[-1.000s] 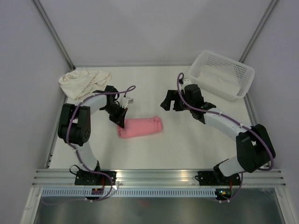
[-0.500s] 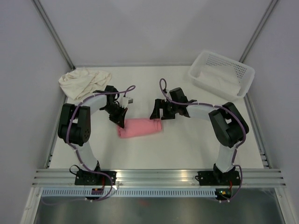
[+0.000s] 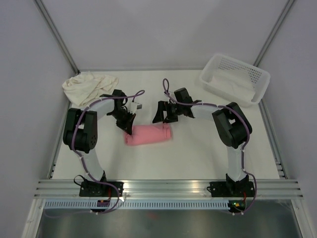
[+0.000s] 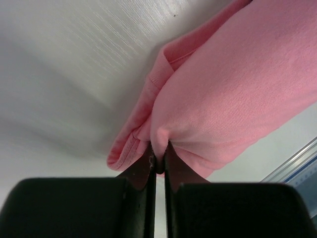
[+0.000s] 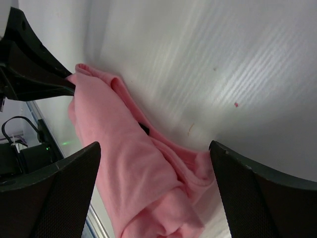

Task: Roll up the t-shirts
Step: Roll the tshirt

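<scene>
The salmon-pink t-shirt lies rolled into a short log at the table's middle. My left gripper is shut on the roll's left end; in the left wrist view the fingers pinch a fold of the pink t-shirt. My right gripper is open just behind the roll's right end; in the right wrist view the pink t-shirt lies between its spread fingertips, not held. The cream t-shirt lies crumpled at the far left.
A white perforated basket with a pale cloth in it stands at the far right corner. Grey walls close in the table on three sides. A metal rail runs along the near edge.
My right arm has swung left from near the basket, and its open gripper now sits over the roll's right end. The left gripper and the pink roll have stayed put.
</scene>
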Robot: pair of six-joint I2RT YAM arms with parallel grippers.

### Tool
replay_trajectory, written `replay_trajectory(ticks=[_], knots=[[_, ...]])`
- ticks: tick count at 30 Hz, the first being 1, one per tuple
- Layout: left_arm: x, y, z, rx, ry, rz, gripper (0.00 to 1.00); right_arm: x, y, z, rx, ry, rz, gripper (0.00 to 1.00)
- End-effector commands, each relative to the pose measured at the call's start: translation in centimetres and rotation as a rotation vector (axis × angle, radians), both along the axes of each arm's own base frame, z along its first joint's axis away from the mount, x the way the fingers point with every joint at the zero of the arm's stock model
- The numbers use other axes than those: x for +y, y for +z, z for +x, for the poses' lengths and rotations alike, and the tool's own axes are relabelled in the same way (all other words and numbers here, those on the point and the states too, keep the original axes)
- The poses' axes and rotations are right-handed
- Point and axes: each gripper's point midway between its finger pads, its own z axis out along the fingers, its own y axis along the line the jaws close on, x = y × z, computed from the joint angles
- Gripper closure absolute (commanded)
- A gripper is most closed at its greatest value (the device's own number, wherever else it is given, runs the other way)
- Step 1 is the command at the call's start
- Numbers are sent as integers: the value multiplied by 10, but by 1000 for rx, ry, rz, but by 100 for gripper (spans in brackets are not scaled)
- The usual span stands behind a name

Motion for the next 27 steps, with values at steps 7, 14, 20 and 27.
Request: replay_trajectory(ticks=[7,14,20,27], knots=[[16,-8,35,-133,-81,118,91,23,-36,-3,59,135,-73,3],[19,-11,49,-147,-110,161,91,35,-39,-11,79,180,-51,5],[22,-6,57,-180,-166,202,91,50,-39,-18,114,228,-3,7],[15,-6,60,-190,-203,191,91,57,-49,-24,148,270,1,10]])
